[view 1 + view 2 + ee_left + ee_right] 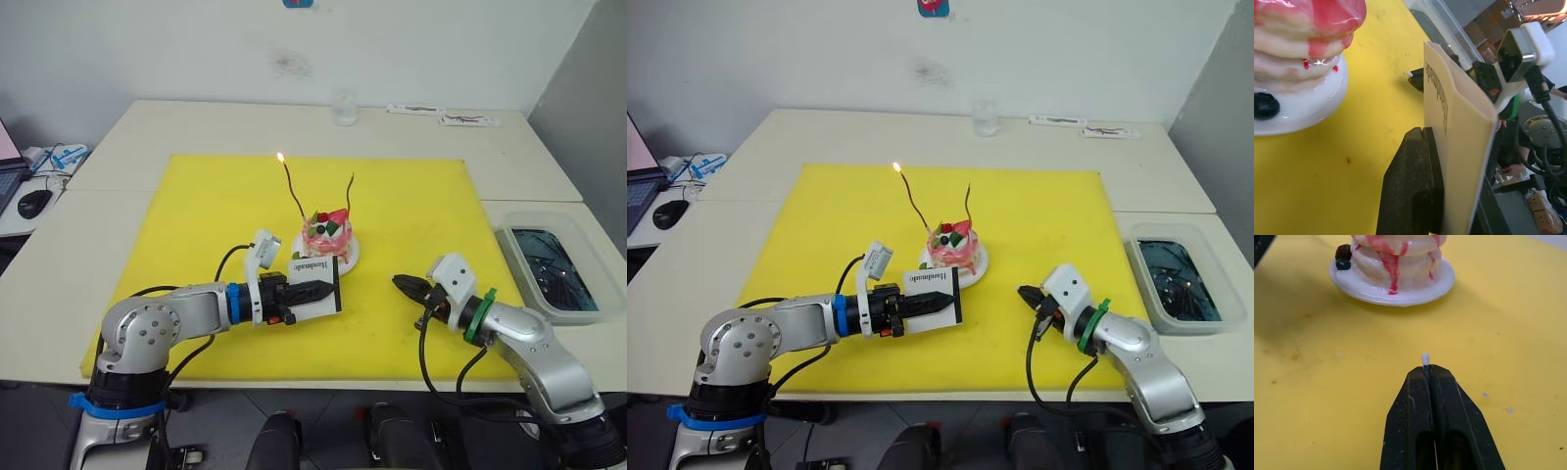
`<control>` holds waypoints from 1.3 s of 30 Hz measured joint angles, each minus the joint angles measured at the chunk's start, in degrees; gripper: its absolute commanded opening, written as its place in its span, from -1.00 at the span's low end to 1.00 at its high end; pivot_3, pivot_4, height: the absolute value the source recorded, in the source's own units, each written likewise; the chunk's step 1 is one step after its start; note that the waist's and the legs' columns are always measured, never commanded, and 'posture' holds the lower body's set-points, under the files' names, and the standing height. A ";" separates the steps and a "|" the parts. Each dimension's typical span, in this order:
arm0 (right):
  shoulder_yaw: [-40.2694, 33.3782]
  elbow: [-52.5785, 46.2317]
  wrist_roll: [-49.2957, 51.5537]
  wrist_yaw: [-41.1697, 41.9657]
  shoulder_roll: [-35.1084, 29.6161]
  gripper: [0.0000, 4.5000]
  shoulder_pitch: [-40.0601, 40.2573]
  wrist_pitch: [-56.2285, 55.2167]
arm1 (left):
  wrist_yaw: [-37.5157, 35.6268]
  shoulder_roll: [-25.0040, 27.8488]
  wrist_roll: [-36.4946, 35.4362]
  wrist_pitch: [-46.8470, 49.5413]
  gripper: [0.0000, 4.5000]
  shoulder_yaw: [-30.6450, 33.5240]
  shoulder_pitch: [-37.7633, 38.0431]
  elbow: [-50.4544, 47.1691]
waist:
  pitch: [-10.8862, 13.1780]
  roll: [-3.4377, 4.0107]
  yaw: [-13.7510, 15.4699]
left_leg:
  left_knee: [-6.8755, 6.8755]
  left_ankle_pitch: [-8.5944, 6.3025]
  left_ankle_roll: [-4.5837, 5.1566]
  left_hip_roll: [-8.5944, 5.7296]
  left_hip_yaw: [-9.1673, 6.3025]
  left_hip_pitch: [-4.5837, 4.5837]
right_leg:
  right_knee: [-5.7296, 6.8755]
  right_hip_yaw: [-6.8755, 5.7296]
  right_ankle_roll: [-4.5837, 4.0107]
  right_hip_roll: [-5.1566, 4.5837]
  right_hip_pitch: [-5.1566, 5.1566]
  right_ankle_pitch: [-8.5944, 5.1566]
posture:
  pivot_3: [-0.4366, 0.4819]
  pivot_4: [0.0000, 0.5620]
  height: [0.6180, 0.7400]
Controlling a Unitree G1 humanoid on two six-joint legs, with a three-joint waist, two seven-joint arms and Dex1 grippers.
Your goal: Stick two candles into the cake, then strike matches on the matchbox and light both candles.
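Yellow mat (pixel 196 215) covers the pale table (pixel 147 122); white wall behind. Cake (pixel 327 235) sits mid-mat, 2 candles upright in it: left candle (pixel 293 191) lit, right candle (pixel 349 193) unlit. Left gripper (pixel 321 290) is clamped on 1 matchbox (pixel 315 282), standing on edge just before the cake. Right gripper (pixel 1426 372) is pinched on 1 match (pixel 1425 358), tip pointing at the cake.

table (pixel 127 127) – yellow mat (pixel 206 215), glass (pixel 344 108), tray (pixel 509 245)
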 measured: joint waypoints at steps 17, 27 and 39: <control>-1.91 6.49 0.98 1.70 1.29 -0.08 1.73 -7.24 | -0.56 0.72 -0.14 0.19 -1.00 0.00 0.00 0.00 | 0.00 0.00 0.07 | -0.01 0.00 0.00 -0.02 0.01 0.00 | -0.04 0.01 0.05 -0.02 0.04 0.02 | -0.05 -0.47 1.00; -1.78 6.86 -0.12 0.49 3.20 -0.81 1.73 -7.42 | -0.56 0.76 -0.23 0.28 -1.00 0.00 -0.01 0.01 | 0.00 0.00 0.04 | 0.00 0.00 0.00 -0.01 0.00 0.03 | -0.02 0.01 0.02 -0.01 0.06 0.01 | -0.05 -0.47 1.00; -1.76 5.58 0.11 1.13 2.69 -0.97 1.80 -5.86 | -0.53 0.76 -0.23 0.28 -1.00 0.00 0.00 0.01 | 0.00 0.00 0.05 | 0.00 0.00 0.00 -0.01 0.00 0.06 | -0.02 0.01 0.02 -0.01 0.09 0.01 | -0.05 -0.47 1.00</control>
